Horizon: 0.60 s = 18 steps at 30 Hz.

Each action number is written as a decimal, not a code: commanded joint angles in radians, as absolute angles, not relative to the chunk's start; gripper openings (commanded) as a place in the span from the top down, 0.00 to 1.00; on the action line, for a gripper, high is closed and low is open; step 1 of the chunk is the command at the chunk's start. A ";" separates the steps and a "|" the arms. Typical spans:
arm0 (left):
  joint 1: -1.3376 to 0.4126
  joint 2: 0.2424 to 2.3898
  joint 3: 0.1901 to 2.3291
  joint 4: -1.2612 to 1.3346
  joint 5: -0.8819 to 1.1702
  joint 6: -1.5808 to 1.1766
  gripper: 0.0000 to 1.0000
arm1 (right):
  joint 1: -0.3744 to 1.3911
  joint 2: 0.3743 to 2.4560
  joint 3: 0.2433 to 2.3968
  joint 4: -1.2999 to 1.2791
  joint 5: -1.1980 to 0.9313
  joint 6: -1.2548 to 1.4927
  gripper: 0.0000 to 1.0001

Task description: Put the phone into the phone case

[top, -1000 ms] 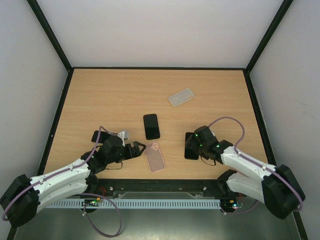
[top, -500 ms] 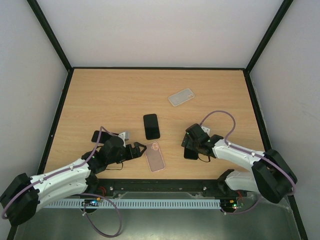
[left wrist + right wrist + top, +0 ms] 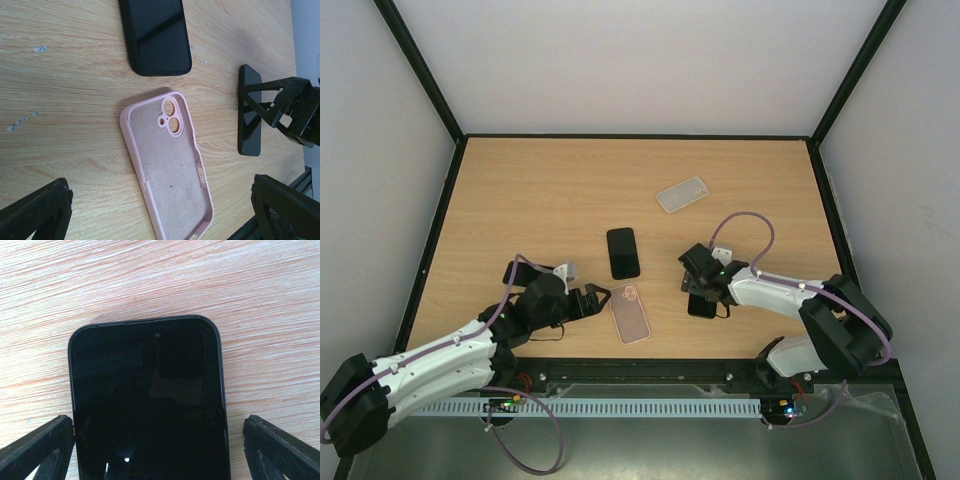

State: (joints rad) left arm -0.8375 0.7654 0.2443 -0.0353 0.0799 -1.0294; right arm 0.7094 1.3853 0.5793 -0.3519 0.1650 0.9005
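Observation:
A pink phone case (image 3: 629, 313) lies open side up near the front edge; it is in the middle of the left wrist view (image 3: 167, 160). A black phone (image 3: 701, 302) lies screen up to its right, also seen in the right wrist view (image 3: 147, 400). My right gripper (image 3: 698, 277) is open and low over the phone's far end, with a fingertip (image 3: 35, 447) on each side of it, apart from it. My left gripper (image 3: 599, 296) is open and empty just left of the pink case, its fingertips (image 3: 35, 210) beside the case's far end.
A second black phone-shaped slab (image 3: 623, 253) lies just beyond the pink case. A clear case (image 3: 682, 194) lies farther back on the right. A small black object (image 3: 512, 272) lies by the left arm. Black rails edge the wooden table (image 3: 520, 200).
My right gripper has moved a little farther back and turned, coming over the far end of the black phone. The phone, the cases and the left arm have hardly moved.

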 commanded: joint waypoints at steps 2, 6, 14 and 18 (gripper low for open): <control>-0.843 0.767 0.277 -0.068 0.070 -1.002 0.03 | 0.751 1.459 0.569 -0.375 0.150 0.901 0.12; -0.844 0.767 0.302 -0.100 0.060 -0.988 0.02 | 0.777 1.477 0.585 -0.392 0.167 0.922 0.11; -0.843 0.749 0.291 -0.113 0.049 -1.007 0.03 | 0.798 1.499 0.576 -0.375 0.177 0.920 0.21; -0.844 0.748 0.284 -0.107 0.053 -1.016 0.04 | 0.798 1.487 0.562 -0.338 0.158 0.895 0.27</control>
State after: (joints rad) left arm -0.8375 0.7586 0.2798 -0.0929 0.0601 -1.0088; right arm 0.7879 1.4540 0.6094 -0.3256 0.2340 0.9054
